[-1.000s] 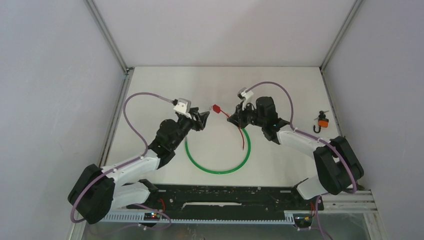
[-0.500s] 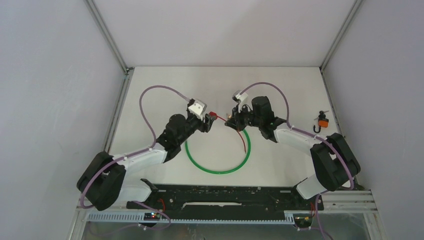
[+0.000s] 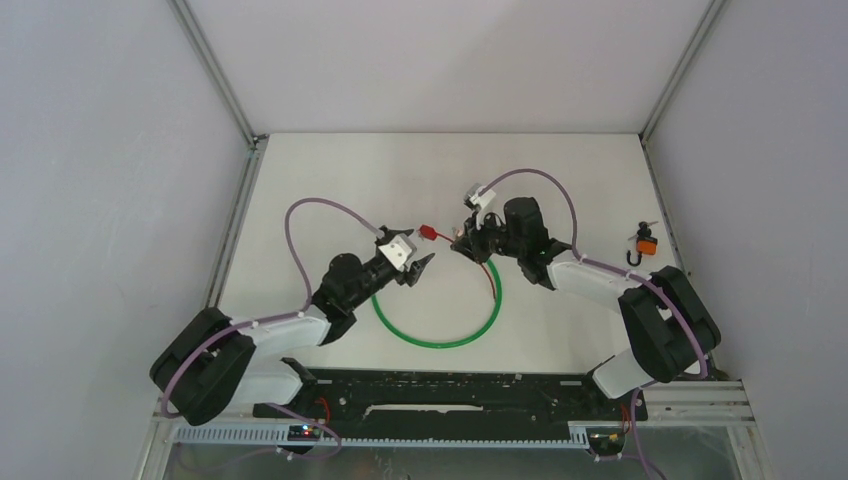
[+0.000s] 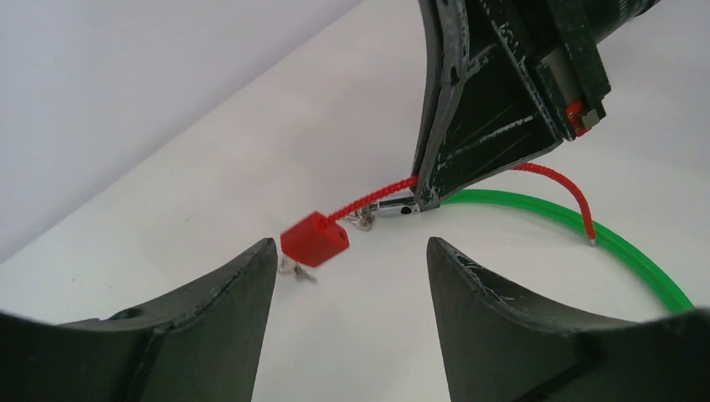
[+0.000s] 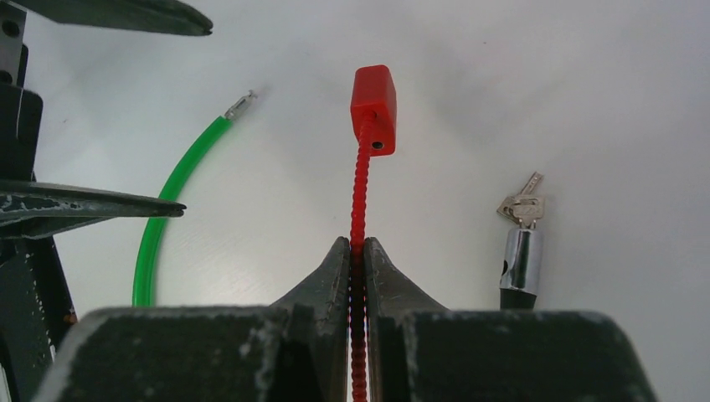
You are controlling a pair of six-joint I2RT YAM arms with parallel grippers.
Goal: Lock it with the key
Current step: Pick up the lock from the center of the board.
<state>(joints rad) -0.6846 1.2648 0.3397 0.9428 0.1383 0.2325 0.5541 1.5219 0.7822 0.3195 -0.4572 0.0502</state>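
Observation:
My right gripper [image 5: 357, 249] is shut on a thin red ribbed cable [image 5: 360, 188], which ends in a red lock block [image 5: 373, 96] held well above the table. The block also shows in the top view [image 3: 427, 234] and in the left wrist view [image 4: 314, 239]. A chrome lock cylinder [image 5: 520, 258] with small keys [image 5: 522, 204] in its end lies right of the cable. My left gripper [image 4: 347, 251] is open and empty, its jaws wide apart, facing the block from a short distance. In the top view it [image 3: 410, 252] sits left of my right gripper [image 3: 462, 243].
A green cable [image 3: 440, 330] lies in a loop on the white table between the arms, and its metal tip [image 5: 241, 105] shows in the right wrist view. An orange and black object [image 3: 645, 243] lies near the right wall.
My left gripper has pulled back towards the near side, turned, and now stands open away from the red block. My right gripper has shifted slightly left with the cable.

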